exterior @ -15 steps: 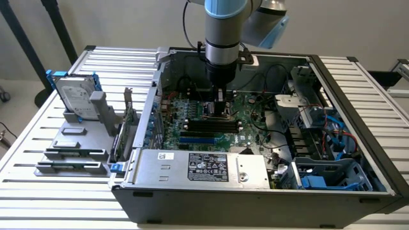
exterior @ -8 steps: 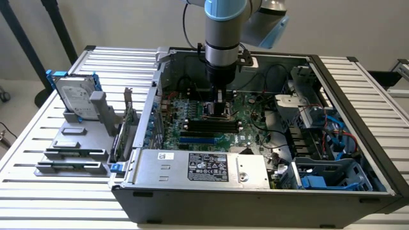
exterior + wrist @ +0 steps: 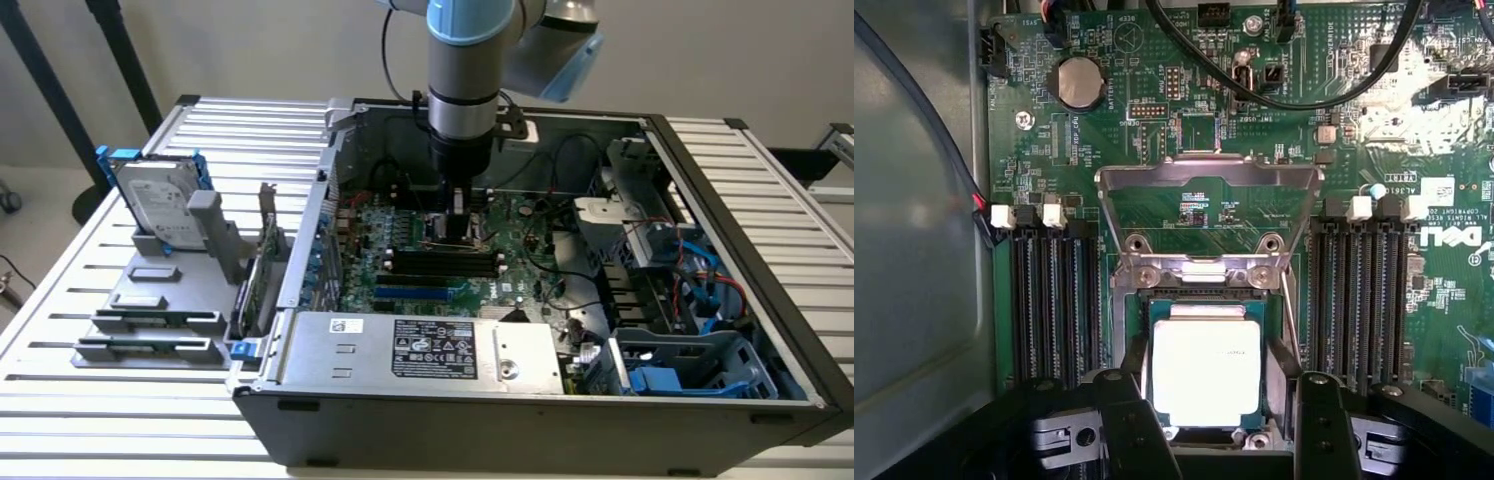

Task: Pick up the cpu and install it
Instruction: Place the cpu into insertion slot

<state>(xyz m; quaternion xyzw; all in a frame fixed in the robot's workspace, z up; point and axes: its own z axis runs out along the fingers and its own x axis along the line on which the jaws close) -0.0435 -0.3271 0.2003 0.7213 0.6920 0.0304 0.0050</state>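
The cpu (image 3: pixel 1206 368), a flat square chip with a pale shiny top, lies in the motherboard's socket (image 3: pixel 1204 275), level with its frame. My gripper (image 3: pixel 1209 380) is over it, one dark finger on each of two opposite sides, their inner faces against the chip's edges. The socket's metal load plate (image 3: pixel 1209 180) stands swung up behind the chip. In the exterior view my gripper (image 3: pixel 459 228) reaches straight down into the open computer case (image 3: pixel 534 395), low over the green motherboard (image 3: pixel 400 255).
Black memory slots (image 3: pixel 1054 300) (image 3: pixel 1364 290) flank the socket closely. Black cables (image 3: pixel 1304 85) cross the board beyond the load plate. A power supply (image 3: pixel 427 350) fills the case's front. Outside, at the exterior view's left, a grey rack (image 3: pixel 147 320) holds a blue-framed hard drive (image 3: pixel 158 200).
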